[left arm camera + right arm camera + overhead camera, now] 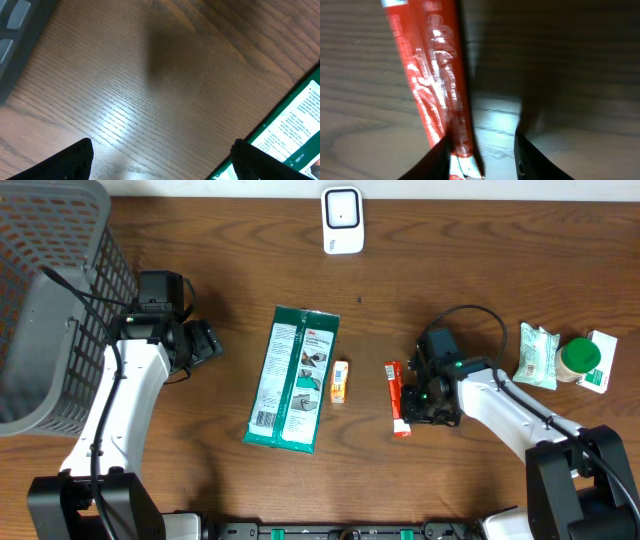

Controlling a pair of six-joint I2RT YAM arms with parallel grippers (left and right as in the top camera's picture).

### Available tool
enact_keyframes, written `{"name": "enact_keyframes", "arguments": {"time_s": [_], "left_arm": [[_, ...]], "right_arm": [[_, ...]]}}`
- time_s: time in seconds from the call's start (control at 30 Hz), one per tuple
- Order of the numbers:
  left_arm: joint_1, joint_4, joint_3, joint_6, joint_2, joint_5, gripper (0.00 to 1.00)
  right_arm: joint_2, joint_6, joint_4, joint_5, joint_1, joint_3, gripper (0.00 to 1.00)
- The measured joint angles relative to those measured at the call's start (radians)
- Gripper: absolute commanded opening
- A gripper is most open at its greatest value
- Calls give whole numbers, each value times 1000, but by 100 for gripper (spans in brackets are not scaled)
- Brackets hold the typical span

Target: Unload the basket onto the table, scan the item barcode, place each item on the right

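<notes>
A long red packet (396, 392) lies on the wooden table right of centre; in the right wrist view the red packet (432, 85) runs between my fingers. It rests against the left finger (437, 160), and a strip of bare table separates it from the right finger (532, 160). My right gripper (412, 396) (482, 152) stands open around the packet's lower end. My left gripper (208, 340) (162, 157) hovers open over bare wood at the left, holding nothing. A white scanner (342, 220) stands at the table's far edge.
A grey mesh basket (45, 300) fills the far left. A green flat pack (293, 378) (295, 125) and a small orange box (340, 381) lie mid-table. At the right sit a green-white pouch (537, 356), a green-capped bottle (578, 358) and a white box (603, 365).
</notes>
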Motion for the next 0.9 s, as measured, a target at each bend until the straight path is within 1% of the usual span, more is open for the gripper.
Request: {"name": "enact_keyframes", "arguments": {"time_s": [0.1,0.23,0.33,0.9], "left_arm": [[0,0,0,0,0,0,89],[0,0,0,0,0,0,89],[0,0,0,0,0,0,89],[0,0,0,0,0,0,89]], "right_arm": [[-6,3,23,-9,7,-12,30],[-9,3,30,-15,10,-16,28],[-10,5,32,-17,13,-16,25],[-10,45,30,-18,15,-16,33]]}}
